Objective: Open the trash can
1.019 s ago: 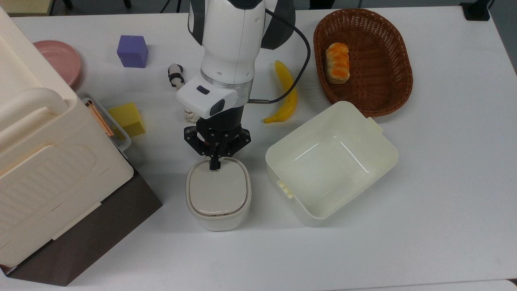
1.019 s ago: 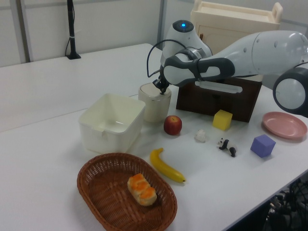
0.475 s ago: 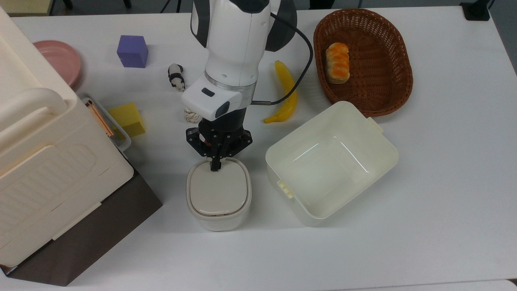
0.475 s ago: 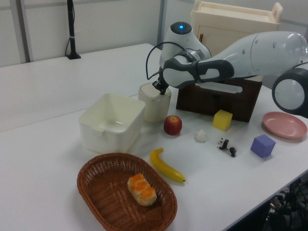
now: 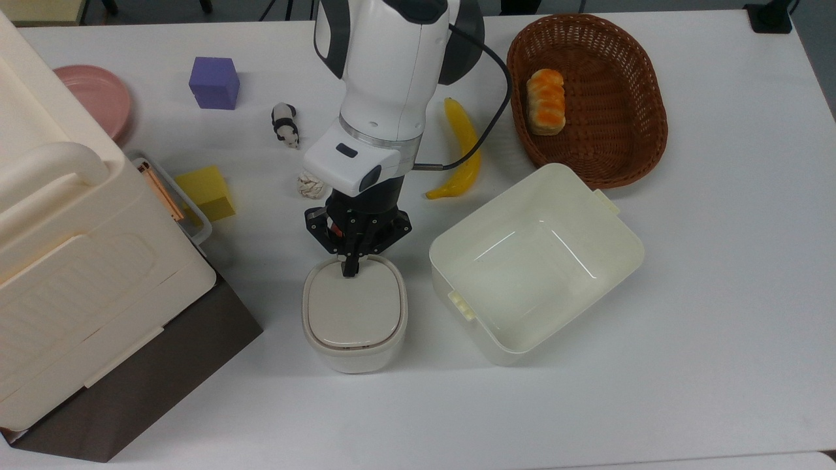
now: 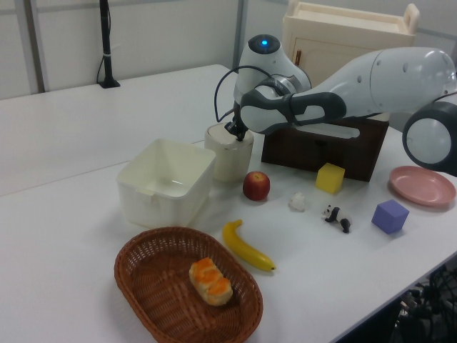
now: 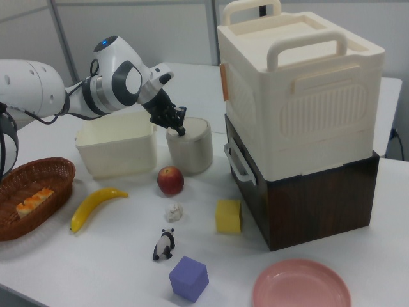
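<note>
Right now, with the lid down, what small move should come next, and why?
Probably a short press straight down: the gripper has its tip at the rim of the trash can, nearest the arm, and the lid lies flat and closed.

Banana (image 5: pixel 460 153); basket (image 5: pixel 627 150) (bread (image 5: pixel 546 101) inside)

A big white counter (image 5: pixel 718 294) fills the room's middle. In the left view, pale wall panels (image 6: pixel 164 36) stand behind it, split by grey metal posts (image 6: pixel 240 32). A black pole on a black base (image 6: pixel 107 43) stands at the far edge. The light is soft and even, with faint shadows.
</note>
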Motion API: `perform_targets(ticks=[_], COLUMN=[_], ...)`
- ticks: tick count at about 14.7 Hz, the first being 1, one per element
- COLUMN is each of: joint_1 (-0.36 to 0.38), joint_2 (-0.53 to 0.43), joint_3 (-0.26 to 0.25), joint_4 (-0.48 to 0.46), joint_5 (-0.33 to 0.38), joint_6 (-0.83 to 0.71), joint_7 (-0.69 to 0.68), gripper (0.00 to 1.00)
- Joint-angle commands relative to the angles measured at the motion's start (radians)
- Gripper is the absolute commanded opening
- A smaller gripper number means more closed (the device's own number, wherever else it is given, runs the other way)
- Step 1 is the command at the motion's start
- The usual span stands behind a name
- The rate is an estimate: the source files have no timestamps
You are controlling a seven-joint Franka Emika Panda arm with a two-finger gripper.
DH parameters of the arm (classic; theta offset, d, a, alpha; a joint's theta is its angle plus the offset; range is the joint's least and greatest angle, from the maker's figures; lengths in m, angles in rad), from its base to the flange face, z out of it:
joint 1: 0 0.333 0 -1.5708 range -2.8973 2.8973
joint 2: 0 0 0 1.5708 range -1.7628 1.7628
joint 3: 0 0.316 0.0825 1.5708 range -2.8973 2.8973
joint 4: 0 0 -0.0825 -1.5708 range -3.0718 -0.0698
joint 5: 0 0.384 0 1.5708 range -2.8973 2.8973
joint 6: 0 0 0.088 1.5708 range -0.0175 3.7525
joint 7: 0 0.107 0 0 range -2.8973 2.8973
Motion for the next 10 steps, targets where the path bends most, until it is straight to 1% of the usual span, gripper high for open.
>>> perform_targets(ticks=[1, 2, 4, 7, 8, 10], joint_1=[0.009, 0.004, -0.005, -0.01, -0.01, -0.01], joint_2=[-0.005, -0.021, -0.061, -0.139, -0.169, -0.218], joint_3=[-0.009, -0.009, -0.011, -0.02, -0.02, -0.02], joint_4=[-0.017, -0.016, -0.014, -0.023, -0.022, -0.022], joint_5=[0.013, 0.028, 0.108, 0.191, 0.224, 0.269], joint_6=[0.01, 0.01, 0.008, -0.027, -0.091, -0.201], joint_7=[0.003, 0.006, 0.003, 0.006, 0.006, 0.003], gripper=[0.0, 0.0, 0.0, 0.0, 0.0, 0.0])
